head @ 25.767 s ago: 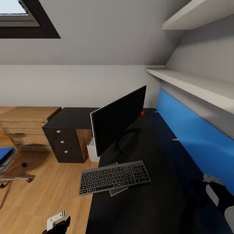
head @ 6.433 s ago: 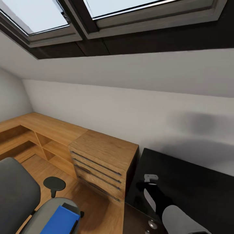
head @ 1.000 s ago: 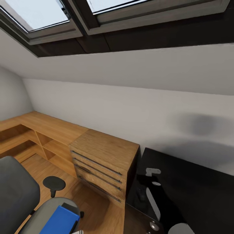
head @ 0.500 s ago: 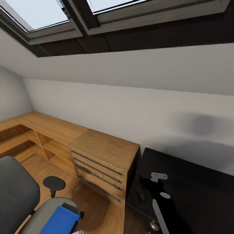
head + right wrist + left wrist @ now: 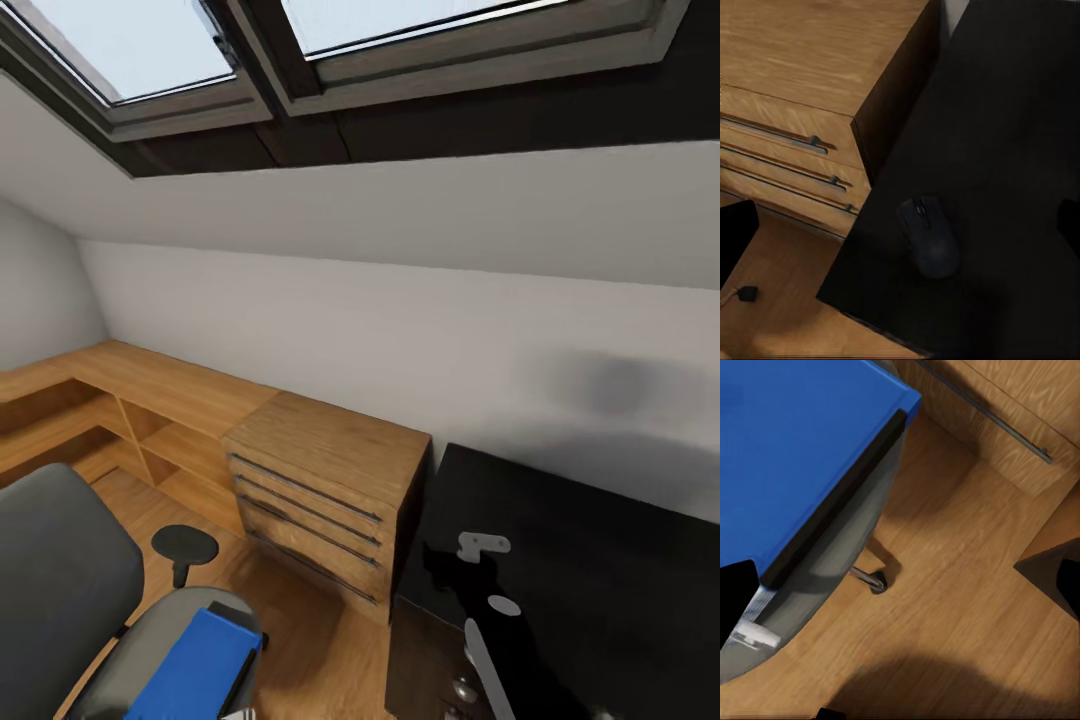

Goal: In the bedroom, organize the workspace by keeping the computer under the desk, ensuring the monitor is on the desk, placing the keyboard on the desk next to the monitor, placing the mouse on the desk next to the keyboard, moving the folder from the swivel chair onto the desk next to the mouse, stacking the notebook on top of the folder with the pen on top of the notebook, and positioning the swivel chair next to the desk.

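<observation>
Head view: the blue folder (image 5: pixel 195 668) sits on the grey swivel chair (image 5: pixel 70 590) at lower left, and the black tabletop (image 5: pixel 600 540) is lower right beside the oak drawers (image 5: pixel 325 480). The right claw (image 5: pixel 483 548) hovers over the tabletop; can't tell how far it's open. In the right wrist view, the mouse (image 5: pixel 928 236) lies near the tabletop's corner, nothing gripping it.
</observation>
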